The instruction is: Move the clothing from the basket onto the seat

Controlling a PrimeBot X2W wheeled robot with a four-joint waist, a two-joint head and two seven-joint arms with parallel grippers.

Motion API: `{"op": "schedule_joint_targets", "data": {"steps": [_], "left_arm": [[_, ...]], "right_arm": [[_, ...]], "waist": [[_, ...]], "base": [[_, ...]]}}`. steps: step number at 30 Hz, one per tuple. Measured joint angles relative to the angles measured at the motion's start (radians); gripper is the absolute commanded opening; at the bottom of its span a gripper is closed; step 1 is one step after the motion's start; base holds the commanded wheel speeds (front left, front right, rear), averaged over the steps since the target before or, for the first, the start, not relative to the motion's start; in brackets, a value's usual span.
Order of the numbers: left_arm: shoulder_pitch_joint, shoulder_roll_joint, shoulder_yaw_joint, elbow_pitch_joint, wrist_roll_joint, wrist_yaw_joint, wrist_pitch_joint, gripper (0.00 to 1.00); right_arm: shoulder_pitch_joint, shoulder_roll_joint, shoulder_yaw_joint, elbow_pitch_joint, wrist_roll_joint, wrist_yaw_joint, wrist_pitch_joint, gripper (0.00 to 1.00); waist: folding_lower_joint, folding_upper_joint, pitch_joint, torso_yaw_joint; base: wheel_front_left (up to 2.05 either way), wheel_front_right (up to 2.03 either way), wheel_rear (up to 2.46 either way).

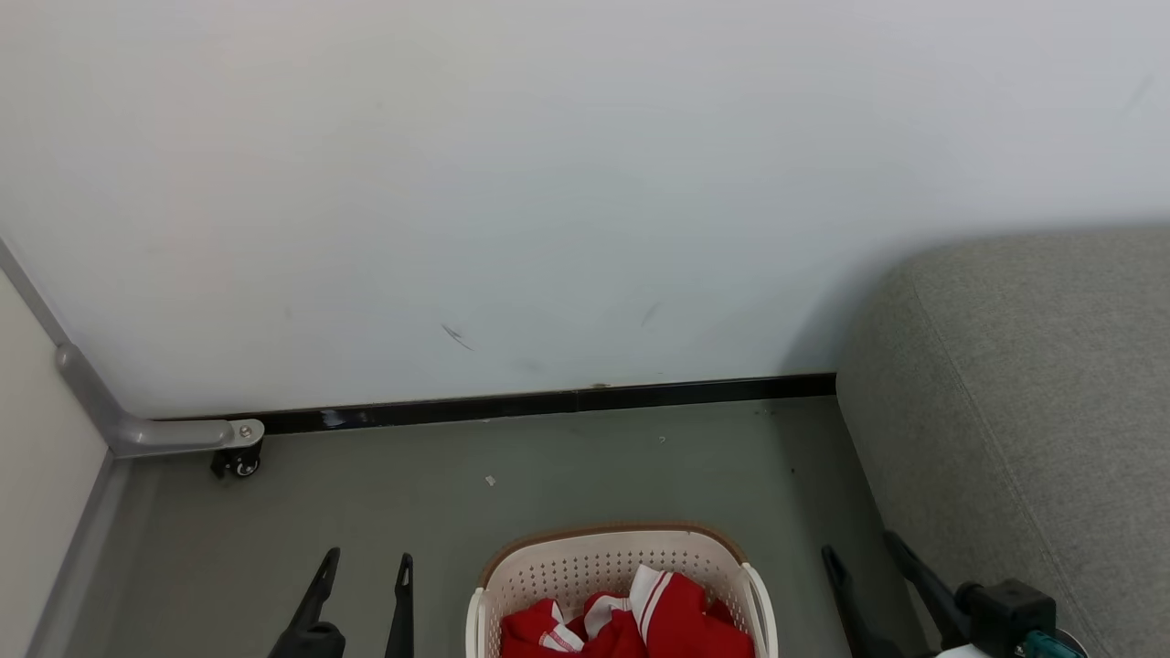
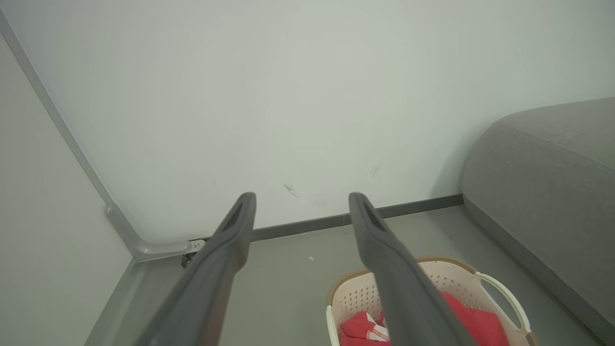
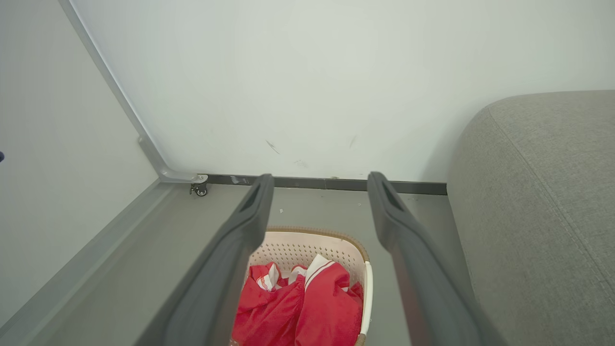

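The clothing [image 1: 681, 620] is showing bright red with white stripes. The basket [image 1: 585, 571] is showing cream, perforated and brown-rimmed; the seat [image 1: 1033, 384] is showing woven grey.

Red clothing [image 1: 672, 614] was seen heaped in the cream basket [image 1: 567, 571] on the floor [image 1: 411, 493], flanked by the left end effector [image 1: 368, 559] and right end effector [image 1: 859, 550], fingers held apart; the grey sofa [image 1: 1024, 411] was placed rightward.

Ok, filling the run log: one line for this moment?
clothing: in basket | left gripper: open | right gripper: open | seat: right of basket
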Motion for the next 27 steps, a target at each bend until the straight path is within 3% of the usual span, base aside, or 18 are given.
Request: {"op": "schedule_joint_targets", "data": {"steps": [12,27], "left_arm": [[-0.026,0.006,-0.026,0.057,0.002,-0.019,0.000,1.00],[-0.138,0.015,-0.102,0.198,0.046,-0.081,0.039,1.00]], "right_arm": [[0.009,0.000,-0.011,-0.007,0.010,0.000,-0.001,1.00],[-0.008,0.000,-0.036,-0.044,0.009,0.000,-0.003,1.00]], "waist": [[0.0000,0.0000,0.026,-0.003],[-0.0001,0.0000,0.101,-0.014]], "base": [[0.00,0.00,0.00],[0.00,0.00,0.00]]}}
